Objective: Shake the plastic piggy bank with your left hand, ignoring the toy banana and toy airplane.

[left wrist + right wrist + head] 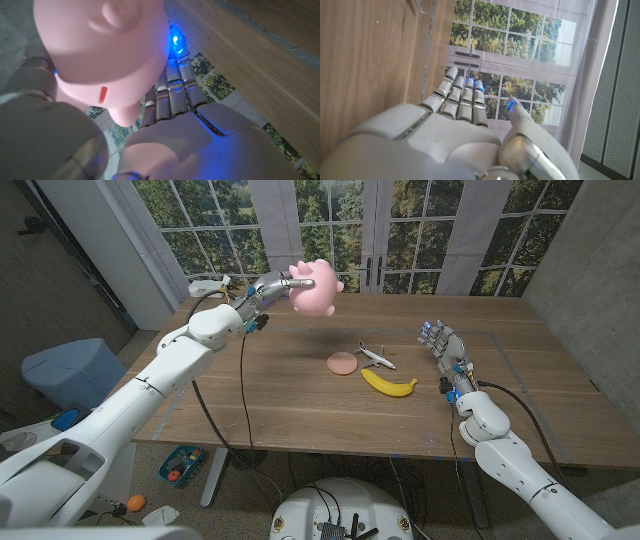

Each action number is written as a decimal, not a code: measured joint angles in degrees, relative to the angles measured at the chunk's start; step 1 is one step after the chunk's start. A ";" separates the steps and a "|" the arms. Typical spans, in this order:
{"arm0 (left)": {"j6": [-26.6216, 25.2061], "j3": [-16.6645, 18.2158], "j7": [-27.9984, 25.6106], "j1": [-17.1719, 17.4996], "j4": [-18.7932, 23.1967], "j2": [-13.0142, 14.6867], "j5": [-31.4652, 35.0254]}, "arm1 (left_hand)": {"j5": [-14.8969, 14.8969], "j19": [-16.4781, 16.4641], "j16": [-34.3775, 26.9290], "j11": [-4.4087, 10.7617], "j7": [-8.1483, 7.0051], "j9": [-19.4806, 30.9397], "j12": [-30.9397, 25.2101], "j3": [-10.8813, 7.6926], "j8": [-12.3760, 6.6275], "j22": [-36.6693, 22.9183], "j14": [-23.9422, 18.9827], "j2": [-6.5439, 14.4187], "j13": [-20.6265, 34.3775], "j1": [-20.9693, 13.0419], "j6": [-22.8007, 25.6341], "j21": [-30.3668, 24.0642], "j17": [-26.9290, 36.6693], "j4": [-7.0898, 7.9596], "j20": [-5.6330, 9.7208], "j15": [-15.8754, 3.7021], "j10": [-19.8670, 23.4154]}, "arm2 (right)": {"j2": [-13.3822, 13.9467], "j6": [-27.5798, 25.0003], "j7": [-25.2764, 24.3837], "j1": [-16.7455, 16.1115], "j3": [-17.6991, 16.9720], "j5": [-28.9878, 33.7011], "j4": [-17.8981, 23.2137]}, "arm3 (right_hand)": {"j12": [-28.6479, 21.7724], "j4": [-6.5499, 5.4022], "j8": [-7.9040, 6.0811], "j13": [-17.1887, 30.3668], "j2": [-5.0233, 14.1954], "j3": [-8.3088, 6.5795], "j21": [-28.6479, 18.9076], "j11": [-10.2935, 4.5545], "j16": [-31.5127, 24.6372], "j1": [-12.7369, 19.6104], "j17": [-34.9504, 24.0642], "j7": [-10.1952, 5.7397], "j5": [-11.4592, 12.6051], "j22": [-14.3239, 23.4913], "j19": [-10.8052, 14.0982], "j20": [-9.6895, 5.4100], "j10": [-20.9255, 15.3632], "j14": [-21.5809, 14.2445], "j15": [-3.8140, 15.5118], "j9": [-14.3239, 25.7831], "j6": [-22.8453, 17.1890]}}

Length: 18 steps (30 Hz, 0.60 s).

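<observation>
The left hand point(268, 288) grips the pig point(316, 286) in the air above the tabletop point(280, 395), while the right hand point(444, 346), fingers straight and empty, waits right of the banana point(388, 385).

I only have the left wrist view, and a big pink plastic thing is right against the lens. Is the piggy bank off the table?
Observer: Yes. In the head view the left hand holds the pink plastic piggy bank in the air above the wooden table's far left part.
Operator: Where are the distractor toys?
Observer: The yellow toy banana and small white toy airplane lie near the table's middle, beside a flat pink disc.
Operator: And my right hand?
Observer: The right hand is at the table's right side, fingers straight, holding nothing.
</observation>
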State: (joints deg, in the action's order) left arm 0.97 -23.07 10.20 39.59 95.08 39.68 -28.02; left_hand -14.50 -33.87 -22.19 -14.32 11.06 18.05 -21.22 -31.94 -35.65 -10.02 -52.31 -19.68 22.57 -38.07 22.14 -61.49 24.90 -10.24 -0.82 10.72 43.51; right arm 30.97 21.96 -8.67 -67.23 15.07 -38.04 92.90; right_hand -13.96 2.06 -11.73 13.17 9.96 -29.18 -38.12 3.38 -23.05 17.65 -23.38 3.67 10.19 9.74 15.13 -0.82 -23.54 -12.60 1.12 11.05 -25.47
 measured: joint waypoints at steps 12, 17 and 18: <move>3.99 0.20 9.75 -1.71 -4.99 -1.10 -9.41 | 0.00 0.00 0.00 0.01 0.00 0.00 0.19 -0.02 0.00 0.00 0.01 0.00 0.83 0.00 0.00 0.00 0.03 -0.02 -0.01 -0.01 -0.01 | -0.07 0.01 -0.04 0.00 0.01 0.04 0.00 | 0.00 0.00 0.00 0.00 0.00 0.00 0.19 0.00 0.00 0.00 0.00 0.00 0.00 0.00 0.00 0.00 0.00 0.00 0.00 0.00 0.00; 4.00 0.02 9.87 -1.81 -5.01 -0.62 -9.66 | 0.00 0.01 0.01 0.01 0.00 0.00 0.20 -0.04 0.00 0.01 0.01 0.00 1.13 0.00 0.00 0.00 0.04 -0.04 -0.01 -0.01 -0.01 | -0.07 0.01 -0.05 0.00 0.01 0.04 0.00 | 0.00 0.00 0.00 0.00 0.00 0.00 0.22 0.00 0.00 0.00 0.00 0.00 0.00 0.00 0.00 0.00 0.00 0.00 0.00 0.00 0.00; 4.00 -0.05 9.87 -1.82 -4.70 -0.35 -9.66 | 0.00 0.01 0.01 0.01 0.00 0.00 0.21 -0.04 0.00 0.01 0.01 0.00 1.13 0.00 0.00 0.00 0.05 -0.04 -0.01 -0.01 -0.01 | -0.07 0.01 -0.05 0.00 0.01 0.04 0.00 | 0.00 0.00 0.00 0.00 0.00 0.00 0.22 0.00 0.00 0.00 0.00 0.00 0.00 0.00 0.00 0.00 0.00 0.00 0.00 0.00 0.00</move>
State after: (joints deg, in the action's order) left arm 4.97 -23.12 20.07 37.77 90.37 39.33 -37.68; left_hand -14.51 -33.86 -22.18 -14.30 11.06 18.05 -21.01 -31.97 -35.65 -10.01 -52.29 -19.68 23.70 -38.07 22.14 -61.49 24.95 -10.28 -0.83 10.70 43.50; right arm 30.90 21.97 -8.72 -67.23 15.08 -37.99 92.90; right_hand -13.96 2.06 -11.73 13.17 9.96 -29.18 -37.89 3.38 -23.05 17.65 -23.39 3.67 10.19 9.74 15.13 -0.82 -23.54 -12.60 1.12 11.05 -25.47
